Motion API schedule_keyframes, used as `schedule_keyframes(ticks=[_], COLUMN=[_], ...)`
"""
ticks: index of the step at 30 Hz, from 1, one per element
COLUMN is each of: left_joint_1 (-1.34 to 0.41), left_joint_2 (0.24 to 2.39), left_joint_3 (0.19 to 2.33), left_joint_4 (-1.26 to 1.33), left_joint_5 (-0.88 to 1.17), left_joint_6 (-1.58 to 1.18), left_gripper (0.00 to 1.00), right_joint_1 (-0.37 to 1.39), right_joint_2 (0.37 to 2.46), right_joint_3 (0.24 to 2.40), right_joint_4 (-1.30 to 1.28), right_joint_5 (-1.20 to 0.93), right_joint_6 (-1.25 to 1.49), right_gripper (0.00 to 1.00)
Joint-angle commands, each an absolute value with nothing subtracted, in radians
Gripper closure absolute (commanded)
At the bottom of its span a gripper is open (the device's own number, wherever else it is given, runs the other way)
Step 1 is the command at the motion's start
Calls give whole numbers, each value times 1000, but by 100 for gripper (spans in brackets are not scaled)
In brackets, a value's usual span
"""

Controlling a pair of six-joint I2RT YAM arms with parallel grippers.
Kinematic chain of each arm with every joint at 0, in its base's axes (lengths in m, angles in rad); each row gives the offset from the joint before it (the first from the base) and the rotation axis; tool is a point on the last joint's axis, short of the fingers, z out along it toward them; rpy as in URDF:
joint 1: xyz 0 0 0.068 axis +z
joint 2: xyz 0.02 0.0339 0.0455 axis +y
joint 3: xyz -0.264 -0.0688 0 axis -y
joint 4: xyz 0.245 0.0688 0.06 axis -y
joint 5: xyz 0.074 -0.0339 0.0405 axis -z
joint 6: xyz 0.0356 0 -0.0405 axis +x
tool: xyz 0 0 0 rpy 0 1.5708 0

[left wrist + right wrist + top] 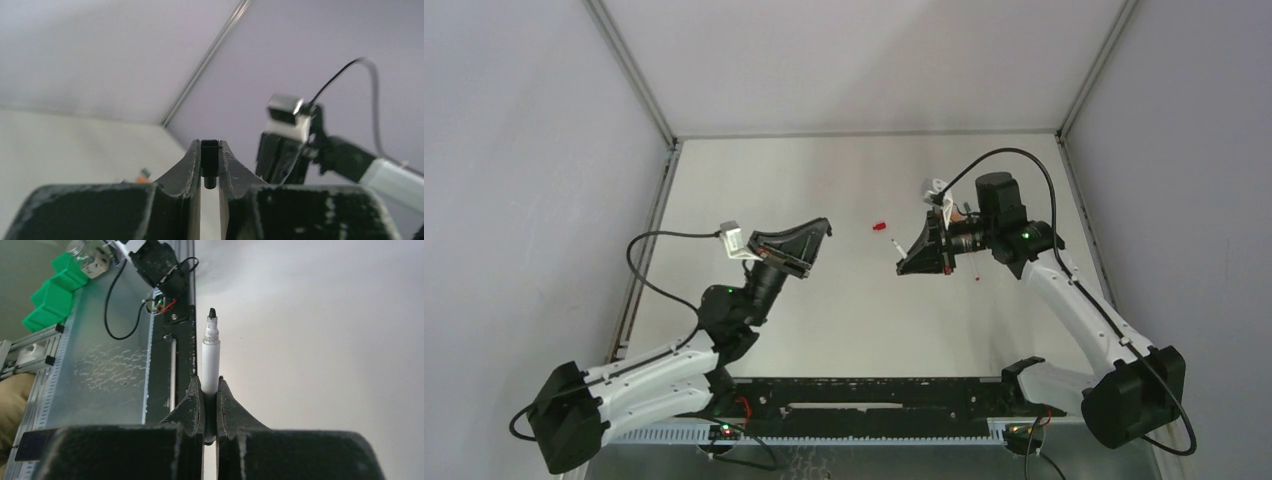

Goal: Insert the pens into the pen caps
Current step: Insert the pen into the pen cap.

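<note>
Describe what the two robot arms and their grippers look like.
The left arm and right arm have white links, black joints and a green light each. The left gripper and right gripper are black, wedge-shaped, scuffed. Black cables loop to silver-white wrist cameras.

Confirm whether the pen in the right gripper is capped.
No, the pen held in the right gripper shows its bare dark tip, with no cap on it.

The pen (pixel 210 357) has a smooth white plastic barrel, and the cap (pixel 209 167) is smooth black plastic. The right pincer (pixel 210 386) and left pincer (pixel 209 148) are matt black plastic, scuffed pale. Left of the pen lies a dull, smeared metal sheet (pixel 110 375).
</note>
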State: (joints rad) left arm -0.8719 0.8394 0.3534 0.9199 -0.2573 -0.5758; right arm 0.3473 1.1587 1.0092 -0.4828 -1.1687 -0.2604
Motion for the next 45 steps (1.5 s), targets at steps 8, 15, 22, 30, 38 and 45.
schedule_keyframes(ticks=[8,15,22,30,38,45], left_joint_1=[-896,-965,-968,-978,-980,-980], left_joint_2=[1023,1040,1030,1086,1097,1112], left_joint_3=[438,482,483,503,514,527], left_joint_4=[1420,1425,1426,1429,1428,1431], left_joint_5=[-201,-284,-253,-109,-69,-50], left_joint_6=[-590,-560,-572,-553,-532,-571], left_gripper=[100,100,100,100,100,100], right_joint_1=[522,566,558,554,561,563], right_joint_2=[1141,1165,1152,1152,1143,1141], right_joint_3=[1040,1044,1027,902,902,902], right_joint_4=[-268,-57,-27,273,295,298], right_joint_5=[-1147,-1107,-1134,-1203,-1230,-1224], right_joint_6=[-78,101,117,342,365,367], right_gripper=[100,100,100,100,100,100])
